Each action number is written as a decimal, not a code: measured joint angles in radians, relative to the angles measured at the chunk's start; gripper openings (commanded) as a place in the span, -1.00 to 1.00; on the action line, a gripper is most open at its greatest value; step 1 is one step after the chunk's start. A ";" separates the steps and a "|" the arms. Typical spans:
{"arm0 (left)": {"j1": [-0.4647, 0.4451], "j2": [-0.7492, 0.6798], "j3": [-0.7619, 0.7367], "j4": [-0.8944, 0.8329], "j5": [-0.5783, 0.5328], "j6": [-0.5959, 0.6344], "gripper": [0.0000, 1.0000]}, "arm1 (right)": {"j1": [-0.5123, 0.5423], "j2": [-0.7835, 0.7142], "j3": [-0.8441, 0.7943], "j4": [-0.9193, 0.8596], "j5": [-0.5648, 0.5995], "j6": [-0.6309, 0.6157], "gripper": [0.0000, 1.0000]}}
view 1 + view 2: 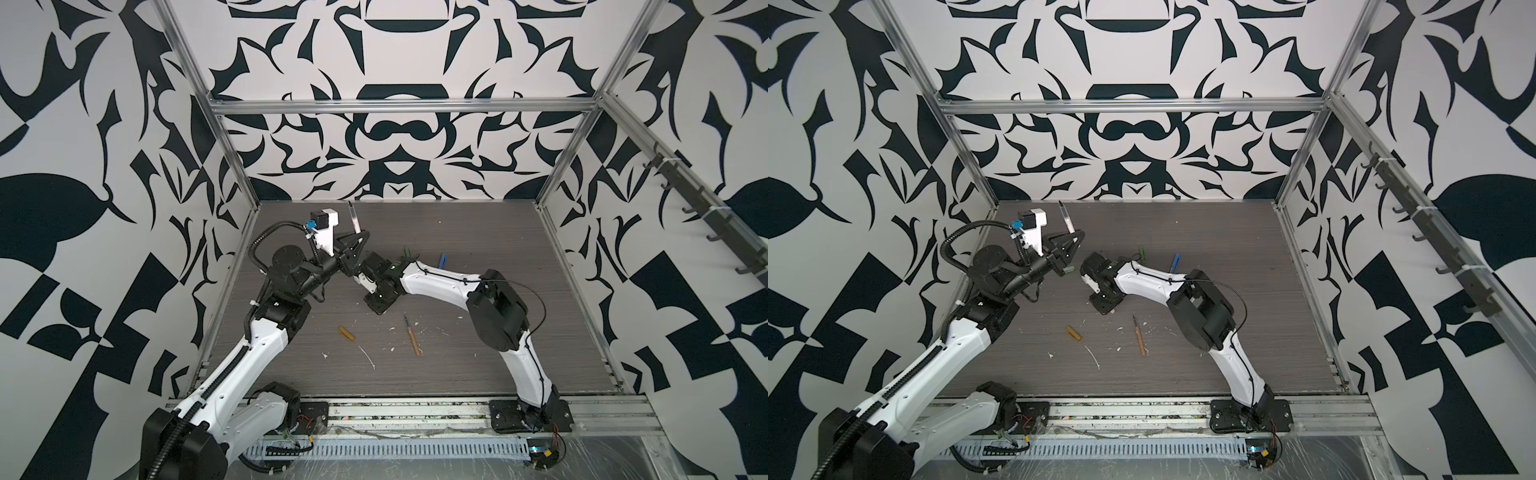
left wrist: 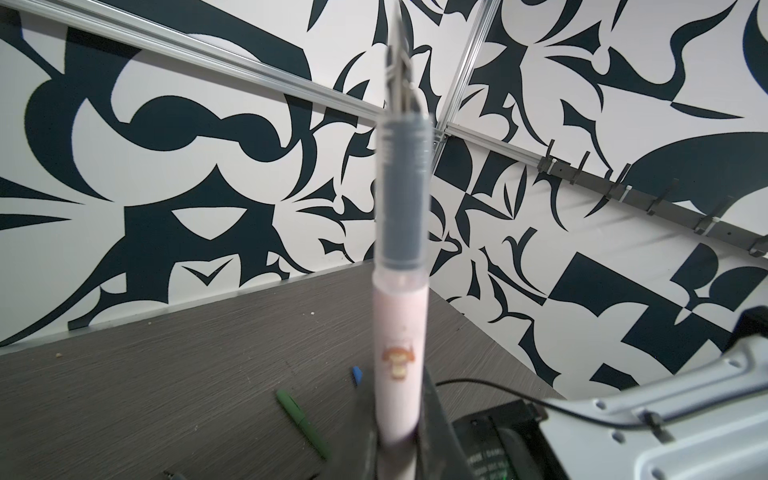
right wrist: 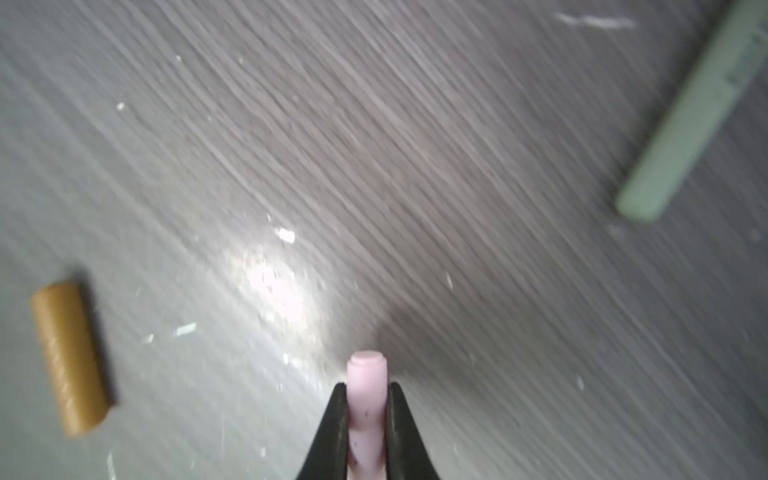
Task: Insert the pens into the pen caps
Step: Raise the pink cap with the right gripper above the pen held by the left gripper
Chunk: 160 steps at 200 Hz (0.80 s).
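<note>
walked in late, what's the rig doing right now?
The left gripper is shut on a thin pale pink pen, held roughly upright with its dark tip up. The right gripper is shut on a short pink cap over the grey wood-grain table. Pen and cap are not yet joined. A stubby orange-brown cap and a thin orange-brown pen lie apart on the table, untouched.

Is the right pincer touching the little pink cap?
Touching. In the right wrist view, the right pincer squeezes the short pink plastic cap between its black fingers.
</note>
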 measured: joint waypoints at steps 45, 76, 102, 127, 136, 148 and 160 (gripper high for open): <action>0.000 0.037 0.000 0.000 0.045 -0.006 -1.00 | -0.111 -0.372 -0.414 0.314 -0.144 0.134 -0.84; -0.016 0.058 0.000 0.000 0.076 -0.006 -1.00 | -0.183 -0.632 -0.628 0.545 -0.165 0.215 -0.88; -0.065 0.071 0.000 0.000 0.089 0.014 -1.00 | -0.192 -0.805 -0.705 0.667 -0.134 0.248 -0.89; -0.123 0.091 0.008 -0.020 0.105 0.051 -1.00 | -0.191 -0.945 -0.726 0.758 -0.081 0.257 -0.91; -0.142 0.097 0.012 -0.028 0.109 0.064 -1.00 | -0.191 -0.986 -0.728 0.792 -0.059 0.257 -0.91; -0.167 0.101 0.014 -0.035 0.113 0.084 -1.00 | -0.190 -1.031 -0.729 0.836 -0.024 0.254 -0.91; -0.189 0.104 0.017 -0.050 0.115 0.103 -1.00 | -0.190 -1.065 -0.729 0.883 0.006 0.248 -0.92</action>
